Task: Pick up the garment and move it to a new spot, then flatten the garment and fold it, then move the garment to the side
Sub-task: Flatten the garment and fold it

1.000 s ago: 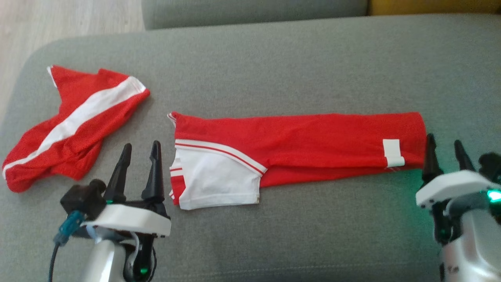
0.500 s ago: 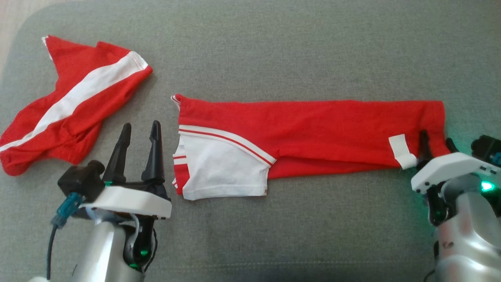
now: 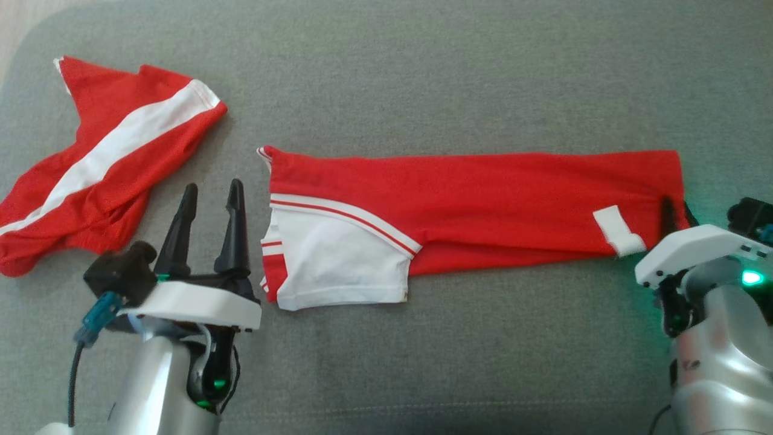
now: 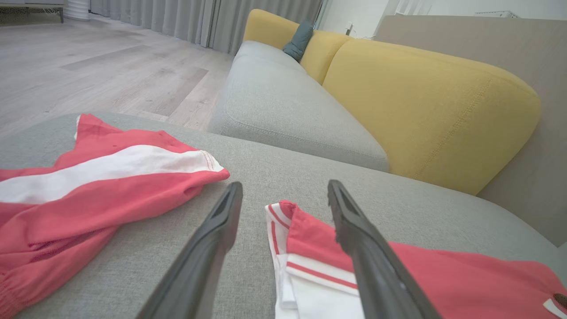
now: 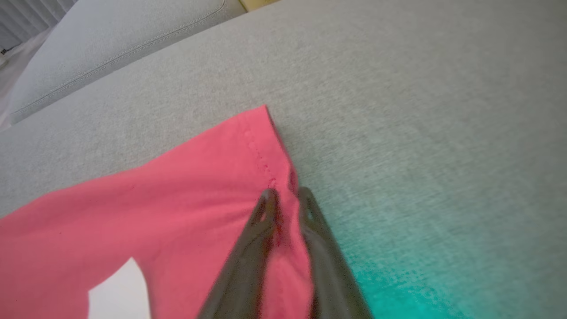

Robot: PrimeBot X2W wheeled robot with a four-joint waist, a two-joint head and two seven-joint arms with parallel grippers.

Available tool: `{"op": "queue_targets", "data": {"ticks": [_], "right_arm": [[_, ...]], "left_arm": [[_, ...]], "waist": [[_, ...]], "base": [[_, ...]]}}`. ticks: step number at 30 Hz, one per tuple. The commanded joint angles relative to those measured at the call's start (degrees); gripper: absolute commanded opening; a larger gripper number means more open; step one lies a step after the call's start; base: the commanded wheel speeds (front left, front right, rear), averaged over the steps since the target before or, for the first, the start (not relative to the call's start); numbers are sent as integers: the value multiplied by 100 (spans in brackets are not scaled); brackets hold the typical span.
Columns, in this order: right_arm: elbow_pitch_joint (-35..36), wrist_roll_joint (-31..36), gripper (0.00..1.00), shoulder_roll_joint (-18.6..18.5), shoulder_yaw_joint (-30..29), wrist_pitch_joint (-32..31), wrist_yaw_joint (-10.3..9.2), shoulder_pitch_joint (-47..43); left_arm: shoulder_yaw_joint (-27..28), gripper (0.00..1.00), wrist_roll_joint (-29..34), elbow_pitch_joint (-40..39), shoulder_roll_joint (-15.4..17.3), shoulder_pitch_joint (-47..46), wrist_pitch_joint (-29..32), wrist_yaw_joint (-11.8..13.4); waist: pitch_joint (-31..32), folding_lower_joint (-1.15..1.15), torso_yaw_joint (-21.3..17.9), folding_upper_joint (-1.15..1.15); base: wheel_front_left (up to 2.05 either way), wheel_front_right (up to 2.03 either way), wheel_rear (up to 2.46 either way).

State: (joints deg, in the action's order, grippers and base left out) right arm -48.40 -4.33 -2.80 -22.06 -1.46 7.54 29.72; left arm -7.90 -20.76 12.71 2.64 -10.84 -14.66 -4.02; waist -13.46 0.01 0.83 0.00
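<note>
Fingers of the right gripper pinch the right end hem of the garment — red fabric bunched between them. The left gripper stands spread and empty just beside its white-panelled left end. The garment lies stretched along the grey cushion — a crumpled cloth sits near its left end.

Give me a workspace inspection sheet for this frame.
Surface: grey cushion, flat, carrying two garments.
Job's things: folded red jersey, laid as a long strip, white sleeve at its left end.
Clutter: crumpled red garment with a white stripe, far left, apart from the jersey.
Grippers: left gripper open, beside the jersey's left end, holding nothing; right gripper pinched on the jersey's right hem.
Cables: dark cable with blue connector at the left wrist.
Surroundings: yellow sofa back, wood floor, grey curtains.
</note>
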Motion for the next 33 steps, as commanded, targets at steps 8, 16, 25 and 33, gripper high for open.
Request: {"op": "queue_targets", "data": {"ticks": [8,16,25,33], "right_arm": [[694,809,0,-404,-469,178,-5,-79],[1455,2161,0,-399,-1513,130,-5,-121],[1711,1692,0,-36,-907,-216,-5,-60],[2176,-92,0,-10,711,-719,-5,-286]], "left_arm": [[271,100,-19,-128,24,-53,-34,9],[271,100,-121,-141,24,145,-34,74],[272,100,-241,-144,24,373,-34,173],[308,100,-296,-186,24,557,-34,225]], "waist": [[365,-1,-135,0],[758,-1,-173,0],[1155,-1,-213,0],[1366,-1,-249,0]], "base": [[0,0,0],[0,0,0],[0,0,0],[0,0,0]]}}
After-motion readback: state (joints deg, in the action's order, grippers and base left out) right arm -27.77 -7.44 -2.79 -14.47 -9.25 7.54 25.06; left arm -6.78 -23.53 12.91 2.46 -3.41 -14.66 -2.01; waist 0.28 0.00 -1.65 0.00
